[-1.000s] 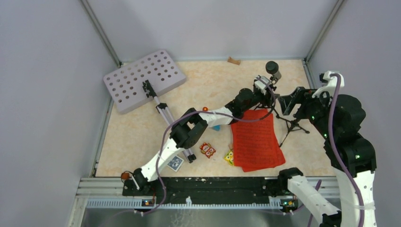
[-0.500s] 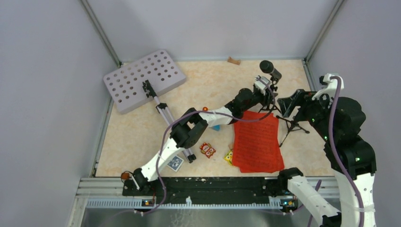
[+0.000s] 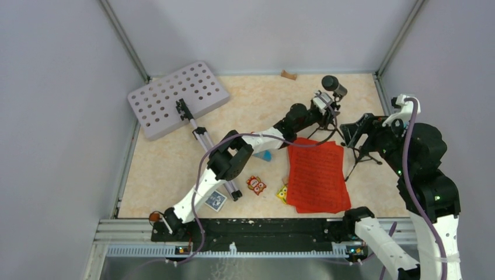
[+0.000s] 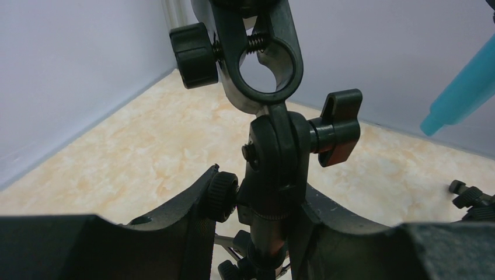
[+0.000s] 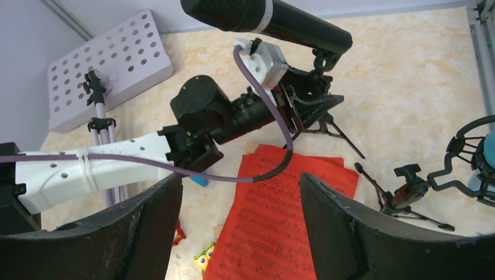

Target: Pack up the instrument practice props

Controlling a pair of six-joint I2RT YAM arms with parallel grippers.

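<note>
Left claw (image 4: 262, 198) pinches the mic tripod (image 4: 273, 151) stem at the far right of the desk (image 3: 257, 99), dark mic (image 5: 262, 17) clipped on top. Its arm has barely moved since a second ago, so I see no sign the lift has begun. Right claw (image 5: 239, 186) hangs wide open, empty.

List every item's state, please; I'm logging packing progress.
music stand: lying flat on table.
red music sheets: flat on table.
dark microphone: mounted on mic tripod.
mic tripod: upright, gripped.
blue microphone: held in second tripod's cradle.
left gripper: shut on mic tripod.
right gripper: open, empty.
</note>
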